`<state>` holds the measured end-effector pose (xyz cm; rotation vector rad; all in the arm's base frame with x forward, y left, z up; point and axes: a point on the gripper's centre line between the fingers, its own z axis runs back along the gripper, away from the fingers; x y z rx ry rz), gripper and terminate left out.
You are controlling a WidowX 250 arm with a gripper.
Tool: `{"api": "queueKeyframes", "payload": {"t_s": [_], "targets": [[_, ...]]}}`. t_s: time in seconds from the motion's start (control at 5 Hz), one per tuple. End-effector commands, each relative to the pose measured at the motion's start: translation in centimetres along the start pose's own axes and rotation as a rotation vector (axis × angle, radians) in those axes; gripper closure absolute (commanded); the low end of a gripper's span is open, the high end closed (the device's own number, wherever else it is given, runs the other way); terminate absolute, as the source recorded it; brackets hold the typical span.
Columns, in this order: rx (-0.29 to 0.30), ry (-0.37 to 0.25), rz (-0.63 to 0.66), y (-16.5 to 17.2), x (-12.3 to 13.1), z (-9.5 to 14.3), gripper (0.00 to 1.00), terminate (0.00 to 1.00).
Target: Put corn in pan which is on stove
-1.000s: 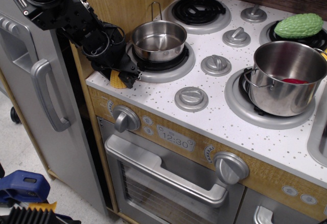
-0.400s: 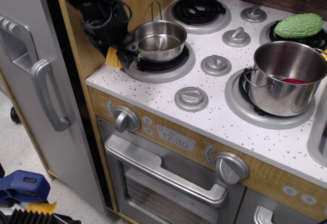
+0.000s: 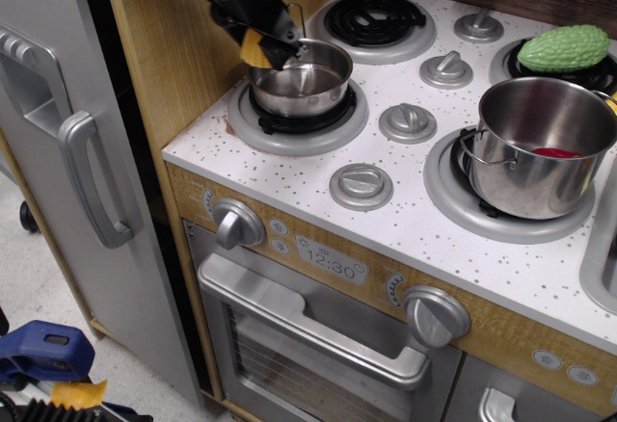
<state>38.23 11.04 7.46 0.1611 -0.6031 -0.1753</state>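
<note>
The small shiny steel pan (image 3: 302, 78) with a thin wire handle sits on the front-left black coil burner of the white speckled stove (image 3: 405, 200). My black gripper (image 3: 265, 44) is at the top left, just above the pan's left rim. It is shut on the yellow corn (image 3: 254, 49), which hangs in the air over the rim. The inside of the pan is bare steel.
A larger steel pot (image 3: 540, 147) with something red inside stands on the front-right burner. A green bumpy toy vegetable (image 3: 564, 48) lies on the back-right burner. Grey knobs (image 3: 362, 186) sit between the burners. A grey fridge door (image 3: 77, 181) stands at the left.
My gripper has lifted the corn from the stove's front-left corner, up and to the right, and now holds it over the pan's left rim.
</note>
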Motion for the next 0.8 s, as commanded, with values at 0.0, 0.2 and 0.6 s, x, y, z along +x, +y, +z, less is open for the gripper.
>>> {"api": "queueKeyframes", "payload": {"t_s": [0.0, 0.2, 0.6], "targets": [[0.010, -0.082, -0.025, 0.74, 3.05, -0.09, 0.00, 0.00], [0.011, -0.117, -0.010, 0.18, 2.78, -0.27, 0.00, 0.00], [0.011, -0.117, -0.010, 0.18, 2.78, -0.27, 0.00, 1.00]]}}
